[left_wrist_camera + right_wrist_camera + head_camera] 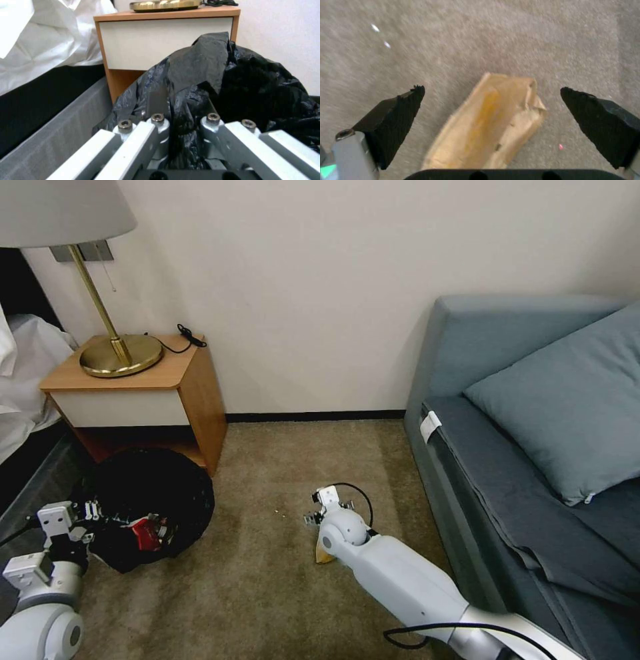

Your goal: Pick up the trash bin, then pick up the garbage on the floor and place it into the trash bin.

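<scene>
The trash bin, wrapped in its black bag, sits low at the left in front of the nightstand. My left gripper is at the bin's near-left edge. In the left wrist view this gripper is shut on a fold of the black bag of the bin. A red snack packet lies inside the bin. One piece of garbage, a long yellow-brown wrapper, lies flat on the carpet. My right gripper hangs open just above it, one finger on each side. In the head view the right gripper hides most of the wrapper.
A wooden nightstand with a brass lamp stands right behind the bin. White bedding and the bed's edge are at the far left. A blue-grey sofa runs along the right. Open carpet lies between the arms.
</scene>
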Available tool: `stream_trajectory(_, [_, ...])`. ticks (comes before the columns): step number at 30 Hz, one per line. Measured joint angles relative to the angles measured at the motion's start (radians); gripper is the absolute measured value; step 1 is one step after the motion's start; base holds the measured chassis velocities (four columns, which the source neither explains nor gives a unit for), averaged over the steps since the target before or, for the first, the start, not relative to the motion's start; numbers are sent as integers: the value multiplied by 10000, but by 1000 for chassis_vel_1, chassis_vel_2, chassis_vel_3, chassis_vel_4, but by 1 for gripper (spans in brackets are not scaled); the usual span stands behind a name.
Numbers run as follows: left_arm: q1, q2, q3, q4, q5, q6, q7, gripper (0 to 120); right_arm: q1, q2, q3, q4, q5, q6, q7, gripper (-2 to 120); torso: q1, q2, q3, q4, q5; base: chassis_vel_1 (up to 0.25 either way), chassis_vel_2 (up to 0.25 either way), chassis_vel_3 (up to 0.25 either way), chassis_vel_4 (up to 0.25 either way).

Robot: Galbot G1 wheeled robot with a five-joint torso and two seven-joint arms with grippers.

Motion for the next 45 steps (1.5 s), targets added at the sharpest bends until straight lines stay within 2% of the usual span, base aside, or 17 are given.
stream_trajectory(11, [43,93,-14,10,-19,-38,10,6,-669,4,480,-223,-592,60,40,100,0,0,0,-1,-1,0,0,0,0])
stream_trajectory(17, [48,153,35,-20,-28,-38,14,6,-1058,87,936,-327,-462,344,-524,100,0,0,0,-1,-1,0,0,0,0])
stream_trajectory(24, [107,141,104,-127,39,-37,15,6,-1312,173,1206,-627,-842,568,-960,100,0,0,0,-1,-1,0,0,0,0])
stream_trajectory(26, [183,157,107,-224,81,-8,17,6,-1451,255,1352,-1007,-1236,786,-1207,100,0,0,0,-1,-1,0,0,0,0])
stream_trajectory(30, [220,180,104,-274,85,1,17,6,-1491,275,1374,-1172,-1316,882,-1363,100,0,0,0,-2,0,0,0,0,0])
stream_trajectory(34, [226,189,96,-291,103,24,11,6,-1319,389,1478,-1738,-1382,1116,-1934,99,0,0,0,-1,0,0,0,0,0])
stream_trajectory(36, [226,176,104,-301,118,33,1,6,-1094,474,1652,-2145,-1420,1263,-2444,89,0,0,0,0,-1,0,0,0,0])
stream_trajectory(40, [233,171,105,-304,123,37,-5,6,-1060,463,1677,-2253,-1449,1339,-2827,81,0,0,0,-1,0,0,0,0,0])
stream_trajectory(43, [228,175,103,-294,122,37,-7,6,-1087,440,1733,-2276,-1475,1391,-3155,64,-1,0,0,-1,0,0,0,0,0])
stream_trajectory(44, [228,175,103,-294,122,37,-7,6,-1087,440,1733,-2276,-1475,1391,-3155,64,-1,0,0,-1,0,0,0,0,0])
stream_trajectory(45, [214,175,103,-285,120,37,-7,6,-1113,448,1754,-2269,-1455,1391,-3214,59,0,0,0,-1,-1,0,0,0,0])
